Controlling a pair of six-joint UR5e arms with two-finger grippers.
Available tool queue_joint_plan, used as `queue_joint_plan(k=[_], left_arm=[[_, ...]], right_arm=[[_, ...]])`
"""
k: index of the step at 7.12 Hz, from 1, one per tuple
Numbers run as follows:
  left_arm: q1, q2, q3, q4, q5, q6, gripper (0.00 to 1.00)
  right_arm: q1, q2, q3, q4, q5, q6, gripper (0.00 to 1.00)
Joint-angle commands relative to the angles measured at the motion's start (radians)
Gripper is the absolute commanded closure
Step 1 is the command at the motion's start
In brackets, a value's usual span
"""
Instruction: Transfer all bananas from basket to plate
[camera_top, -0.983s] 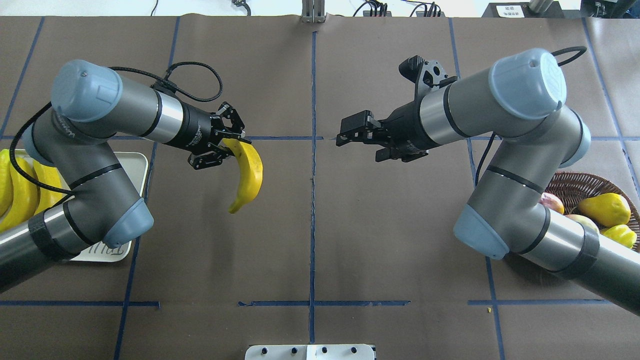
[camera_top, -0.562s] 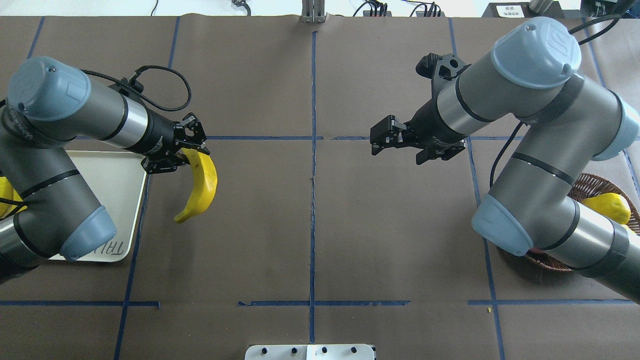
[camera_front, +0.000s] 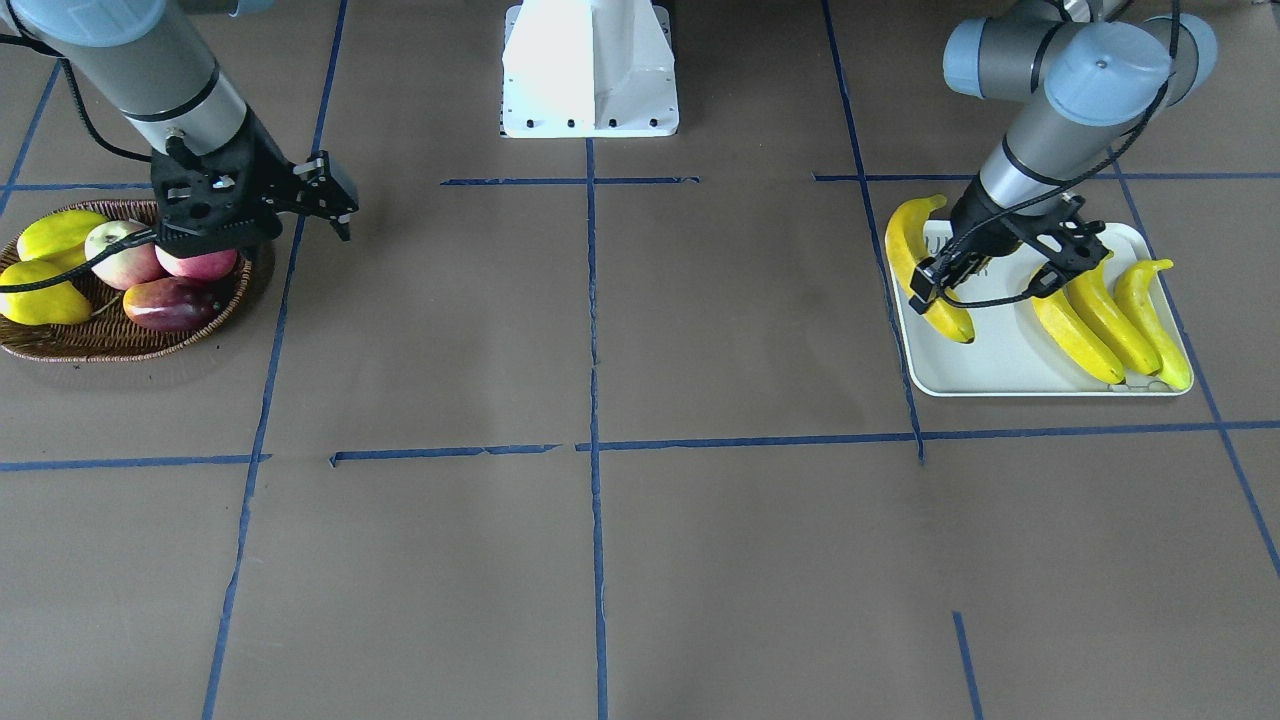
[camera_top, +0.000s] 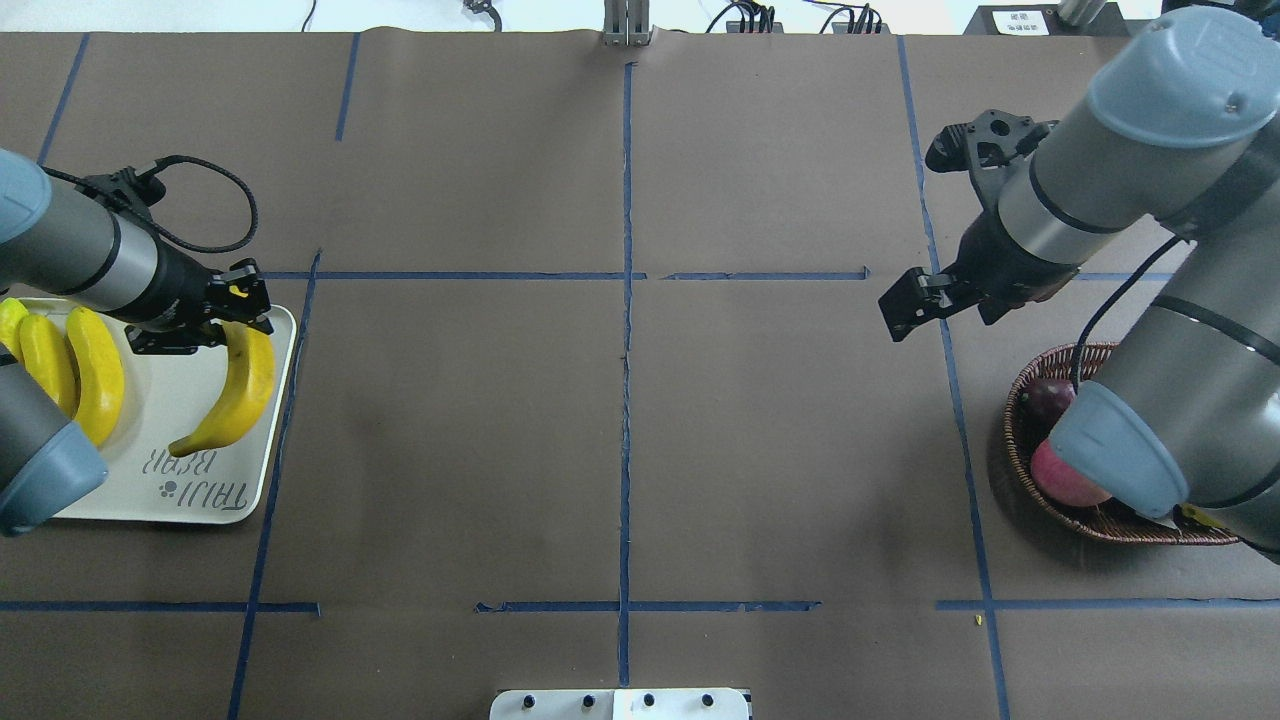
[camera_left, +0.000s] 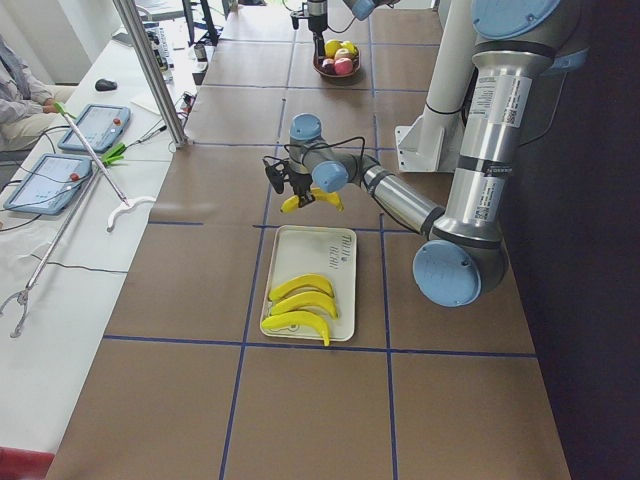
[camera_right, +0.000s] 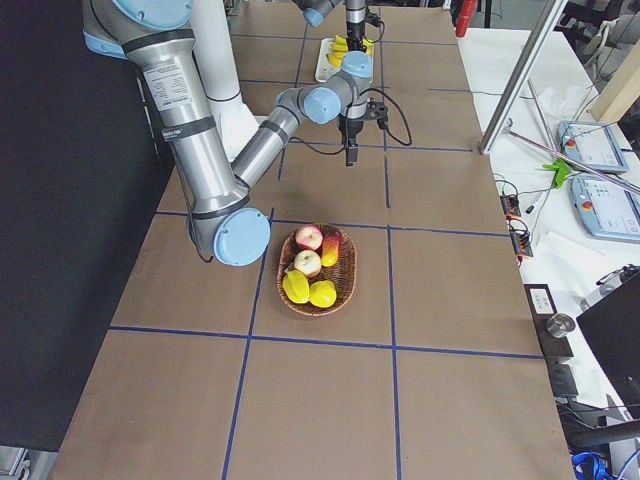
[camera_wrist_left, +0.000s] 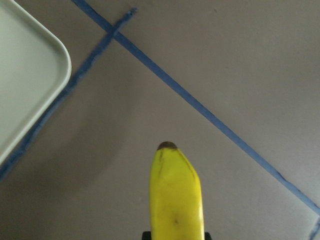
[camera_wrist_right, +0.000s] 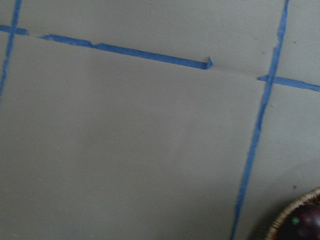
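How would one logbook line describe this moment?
left claw: shut on fourth banana, by plate edge | plate: three bananas | right claw: empty, near basket | basket: no bananas

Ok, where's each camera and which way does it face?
Front-facing: across the table, facing the base; both arms.
Overhead: behind the robot, looking down; both arms.
Exterior left: plate end; left arm nearest.
Exterior right: basket end; right arm nearest.
Left wrist: down past held banana.
Right wrist: down at table; no robot parts.
Shared: front-facing and overhead both show plate, basket.

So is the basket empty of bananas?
Yes. The basket holds only apples, plump yellow fruit and a dark red mango; three bananas lie on the plate, the fourth banana hangs in the left gripper.
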Motion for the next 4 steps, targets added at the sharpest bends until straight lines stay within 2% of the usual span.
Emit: queue_joint_plan(k=[1,2,4], left_arm=[[-0.052,0.071,0.024,-0.009,0.004,0.034,1.0],[-0.072,0.074,0.083,-0.036,0.007,0.02,1.0],[-0.085,0.077,0.204,-0.188,0.018,0.005,1.0]], right_arm=[[0.121,-0.163,0.032,-0.001,0.012,-0.295,0.01],[0.147,-0.193,0.027,-0.002,0.012,-0.373,0.01],[0.15,-0.204,0.027,-0.001,0.011,-0.387,0.01]])
